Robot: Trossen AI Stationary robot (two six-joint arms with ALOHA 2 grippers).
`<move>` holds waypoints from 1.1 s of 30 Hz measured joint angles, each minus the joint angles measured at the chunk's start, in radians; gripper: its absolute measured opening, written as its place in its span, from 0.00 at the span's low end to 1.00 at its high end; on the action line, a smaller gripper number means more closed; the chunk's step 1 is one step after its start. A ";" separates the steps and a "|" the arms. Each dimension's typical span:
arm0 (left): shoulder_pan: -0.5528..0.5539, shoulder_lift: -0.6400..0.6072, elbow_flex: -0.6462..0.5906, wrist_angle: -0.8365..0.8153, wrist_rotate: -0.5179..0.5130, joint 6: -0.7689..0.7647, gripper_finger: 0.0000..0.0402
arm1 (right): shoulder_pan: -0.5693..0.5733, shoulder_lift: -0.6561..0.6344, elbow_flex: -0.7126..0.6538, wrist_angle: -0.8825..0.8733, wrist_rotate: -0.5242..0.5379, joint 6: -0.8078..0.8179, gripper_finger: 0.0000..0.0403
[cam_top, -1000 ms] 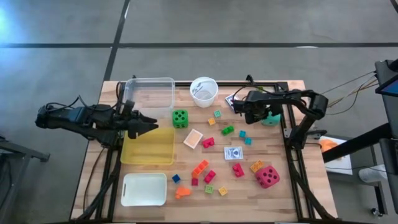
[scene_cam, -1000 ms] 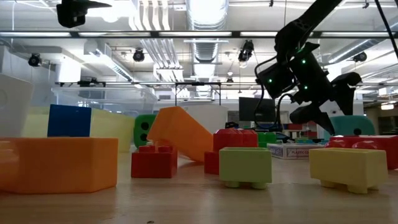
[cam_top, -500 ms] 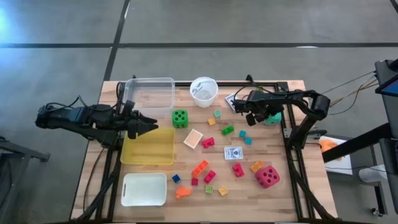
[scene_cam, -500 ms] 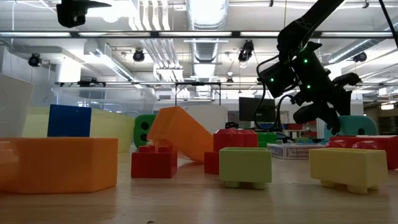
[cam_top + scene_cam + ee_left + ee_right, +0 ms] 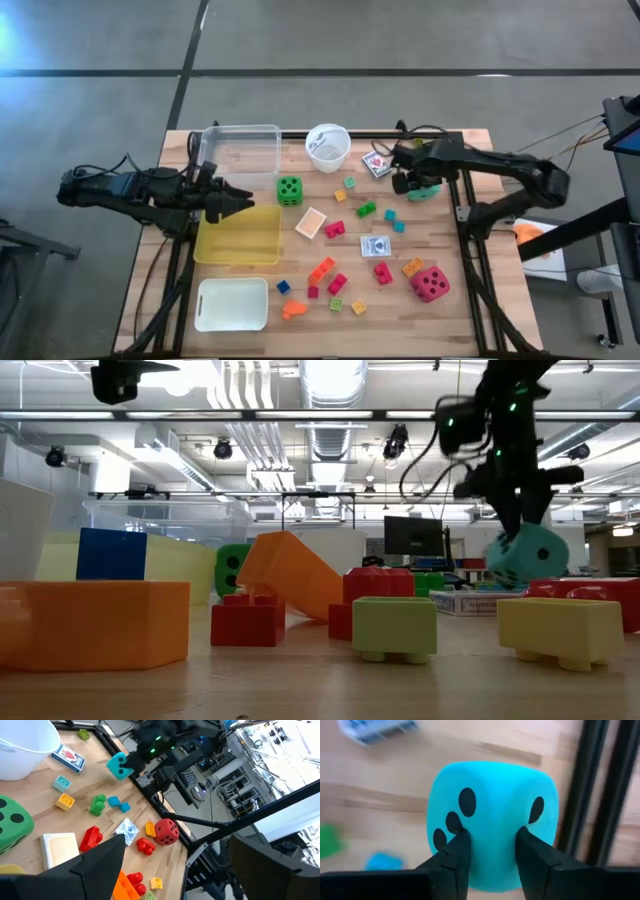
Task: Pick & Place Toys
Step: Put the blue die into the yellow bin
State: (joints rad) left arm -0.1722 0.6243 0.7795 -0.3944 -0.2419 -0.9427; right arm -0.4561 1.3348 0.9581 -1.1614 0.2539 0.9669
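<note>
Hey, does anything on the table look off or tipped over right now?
Mostly no. The toys lie scattered loose, and one orange block leans tilted. The teal die is off the wood only because the right gripper holds it.

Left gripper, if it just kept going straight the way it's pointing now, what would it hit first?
Likely nothing close by, not even the green die. The left gripper, open over the yellow tray, points across the table toward it, but the gripper is high above the table, so it would likely pass over.

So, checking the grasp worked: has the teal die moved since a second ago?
Yes. The right pincer has lifted the teal die off the table, above the card pack.
</note>
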 joint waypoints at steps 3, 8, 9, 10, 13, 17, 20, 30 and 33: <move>0.000 0.000 0.000 0.005 -0.004 -0.015 0.85 | 0.001 -0.094 0.000 0.053 -0.026 0.002 0.26; 0.000 0.011 0.000 0.008 -0.058 -0.136 0.85 | 0.004 -0.214 0.000 0.159 -0.100 -0.021 0.20; 0.000 0.018 0.000 0.010 -0.058 -0.149 0.85 | 0.008 -0.232 0.000 0.182 -0.110 -0.021 0.19; 0.000 0.027 0.000 0.009 -0.061 -0.158 0.85 | 0.013 -0.248 0.000 0.210 -0.121 -0.021 0.18; 0.004 0.067 0.000 0.010 -0.062 -0.199 0.85 | 0.035 -0.281 0.000 0.308 -0.155 -0.016 0.16; 0.022 0.141 0.000 0.032 -0.065 -0.265 0.85 | 0.080 -0.291 0.000 0.466 -0.180 0.001 0.10; 0.035 0.201 0.000 0.079 -0.065 -0.300 0.85 | 0.123 -0.274 0.000 0.560 -0.180 0.027 0.09; 0.070 0.403 0.042 0.235 -0.073 -0.348 0.85 | 0.290 -0.107 0.016 0.833 -0.143 0.081 0.03; 0.071 0.472 0.094 0.207 -0.073 -0.348 0.85 | 0.323 -0.050 0.077 0.840 -0.116 0.065 0.02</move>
State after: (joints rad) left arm -0.1013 1.0967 0.8740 -0.1870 -0.3153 -1.2907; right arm -0.1333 1.2845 1.0353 -0.3209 0.1380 1.0323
